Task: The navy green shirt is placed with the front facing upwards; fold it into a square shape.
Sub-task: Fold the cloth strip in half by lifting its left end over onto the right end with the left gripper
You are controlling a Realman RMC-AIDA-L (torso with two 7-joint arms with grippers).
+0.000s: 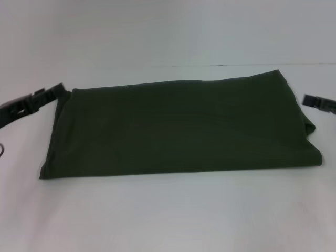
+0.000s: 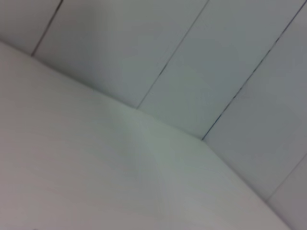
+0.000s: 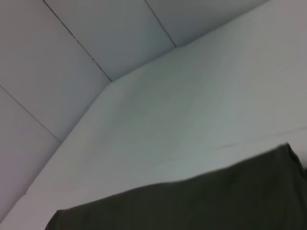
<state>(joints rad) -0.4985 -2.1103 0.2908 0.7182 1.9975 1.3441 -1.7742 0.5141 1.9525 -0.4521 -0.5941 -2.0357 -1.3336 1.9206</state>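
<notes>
The navy green shirt point(image 1: 181, 128) lay folded on the table point(image 1: 168, 210); soft, limp, light, best pinched at corners; left claw point(image 1: 31, 102) and right claw point(image 1: 319, 103) flanked it, left grip unclear, right not gripping it.

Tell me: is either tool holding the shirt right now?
Neither visibly. The left tool sits at the shirt's far left corner, the right tool just off its right edge, not gripping it; any grip by the left cannot be told.

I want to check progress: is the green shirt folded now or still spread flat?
Folded. The navy green shirt lies as a wide rectangle: no sleeves, neck or lettering visible, and layered edges at its right end.
</notes>
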